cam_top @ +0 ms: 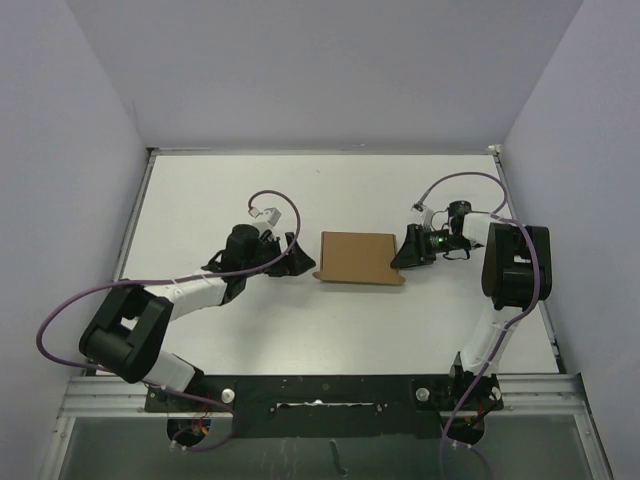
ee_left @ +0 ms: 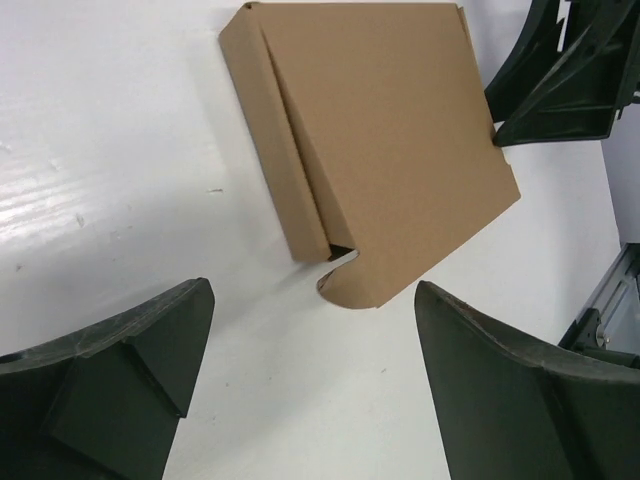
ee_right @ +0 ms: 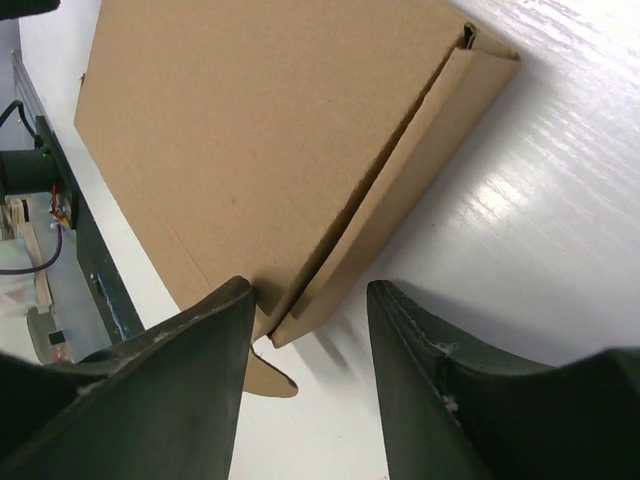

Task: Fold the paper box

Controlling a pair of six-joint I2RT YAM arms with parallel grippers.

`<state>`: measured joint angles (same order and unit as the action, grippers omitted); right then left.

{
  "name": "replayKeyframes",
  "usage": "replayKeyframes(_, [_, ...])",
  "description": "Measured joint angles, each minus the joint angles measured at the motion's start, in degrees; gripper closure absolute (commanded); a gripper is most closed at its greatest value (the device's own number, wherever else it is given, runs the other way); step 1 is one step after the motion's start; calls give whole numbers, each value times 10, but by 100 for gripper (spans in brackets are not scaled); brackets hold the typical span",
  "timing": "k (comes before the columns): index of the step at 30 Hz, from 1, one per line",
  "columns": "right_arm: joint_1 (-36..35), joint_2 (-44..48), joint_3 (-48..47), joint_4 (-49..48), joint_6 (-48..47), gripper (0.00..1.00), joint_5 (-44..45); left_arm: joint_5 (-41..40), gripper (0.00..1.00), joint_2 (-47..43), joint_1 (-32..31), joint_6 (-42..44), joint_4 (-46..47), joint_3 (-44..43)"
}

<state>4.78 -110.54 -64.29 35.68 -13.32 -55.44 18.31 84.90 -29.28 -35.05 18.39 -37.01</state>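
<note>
The paper box [cam_top: 356,258] is a flat brown cardboard rectangle lying folded on the white table between my two grippers, with small rounded tabs sticking out at its near corners. In the left wrist view the box [ee_left: 390,150] lies ahead of my left gripper [ee_left: 312,330], which is open and empty, a short gap from the box's near tab. In the right wrist view the box [ee_right: 260,150] has a folded side flap; my right gripper [ee_right: 308,340] is open, its left finger [ee_right: 200,370] at the box's near corner, not closed on it.
The white table [cam_top: 330,195] is walled by pale panels at the back and sides. A black rail [cam_top: 320,395] with the arm bases runs along the near edge. Purple cables loop from both arms.
</note>
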Motion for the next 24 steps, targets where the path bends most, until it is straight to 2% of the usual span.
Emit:
replayKeyframes(3, [0,0,0,0,3,58,6,10,22,0,9,-9,46,36])
replayKeyframes(6, [0,-1,-2,1,6,55,10,23,25,15,12,-19,58,37])
replayKeyframes(9, [0,-7,-8,4,6,47,10,41,25,54,12,-32,61,14])
replayKeyframes(16, [0,-9,-11,6,5,44,3,64,28,119,12,-48,63,-39])
replayKeyframes(24, [0,-9,-13,7,3,42,1,75,42,179,9,-49,56,-101])
